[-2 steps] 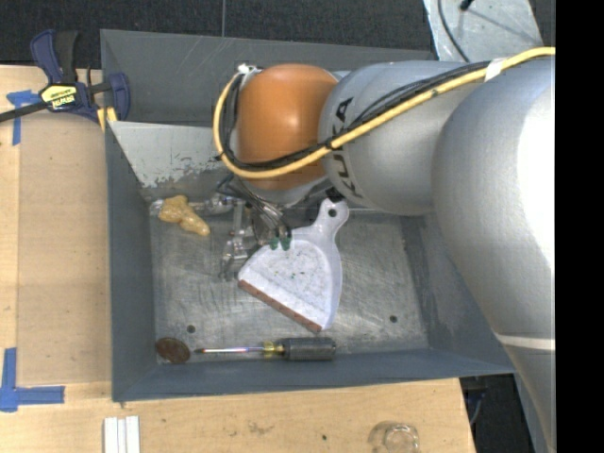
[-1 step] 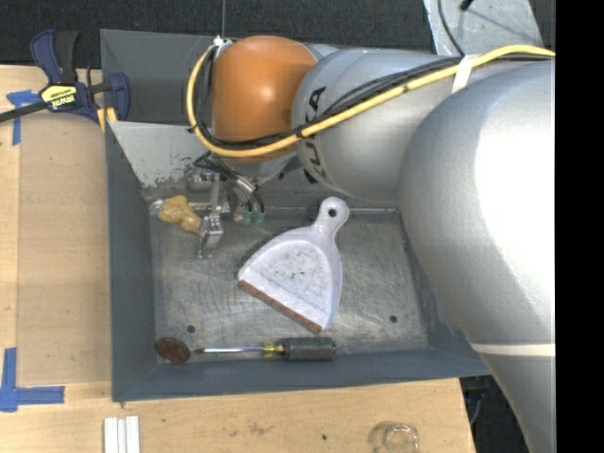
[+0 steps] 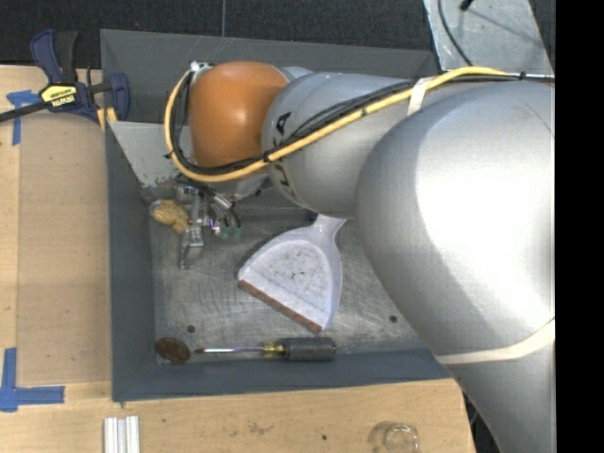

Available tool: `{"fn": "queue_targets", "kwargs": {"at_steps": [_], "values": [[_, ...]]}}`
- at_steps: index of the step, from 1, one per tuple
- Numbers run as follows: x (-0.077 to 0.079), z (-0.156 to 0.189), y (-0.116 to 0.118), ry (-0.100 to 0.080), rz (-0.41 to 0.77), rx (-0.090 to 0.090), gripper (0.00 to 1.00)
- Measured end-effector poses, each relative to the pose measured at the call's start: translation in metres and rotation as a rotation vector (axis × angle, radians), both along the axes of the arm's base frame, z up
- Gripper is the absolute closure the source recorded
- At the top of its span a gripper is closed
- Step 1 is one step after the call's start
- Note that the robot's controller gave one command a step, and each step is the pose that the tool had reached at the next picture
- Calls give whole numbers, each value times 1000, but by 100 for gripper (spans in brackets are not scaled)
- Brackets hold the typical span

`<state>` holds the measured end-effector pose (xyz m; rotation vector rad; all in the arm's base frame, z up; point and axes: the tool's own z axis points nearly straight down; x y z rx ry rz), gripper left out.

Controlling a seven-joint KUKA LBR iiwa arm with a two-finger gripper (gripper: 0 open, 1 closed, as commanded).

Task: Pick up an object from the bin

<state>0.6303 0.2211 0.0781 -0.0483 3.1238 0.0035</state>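
While the arm (image 3: pixel 453 206) is being reached in from the right, w/ most of the right half of the bin (image 3: pixel 127 300) being covered by its big silver body, the gripper (image 3: pixel 193 234) is being held low over the far-left part of the bin floor, below the orange cover (image 3: pixel 231 107) on the wrist. A yellow cable (image 3: pixel 311 138) is being looped round that cover & carried back along the arm. Whether the pincer is apart or together can't be told, as its tip is being shown from above as a small dark cluster against the grey floor.

A tan lump (image 3: pixel 170 215), rough & knobbly, is being seen just left of the gripper, approx. level w/ it, near the far-left corner; whether the two are touching can't be told. A white scoop (image 3: pixel 297 272) w/ a red-brown front edge is lying flat mid-bin, right of & nearer than the gripper, its handle being pointed far-right toward the arm. Along the near wall a screwdriver (image 3: pixel 283 350) w/ a black handle is lying left-right, handle at the right, tip at the left. A small brown round thing (image 3: pixel 172 349) is lying in the near-left corner, just beside the screwdriver tip.
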Motion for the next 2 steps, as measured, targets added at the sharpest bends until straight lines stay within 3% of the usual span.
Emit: {"fn": "queue_targets", "kwargs": {"at_steps": [1,2], "values": [[2,11,-3,-11,-1,6,100],[2,11,-3,-11,-1,6,100]]}}
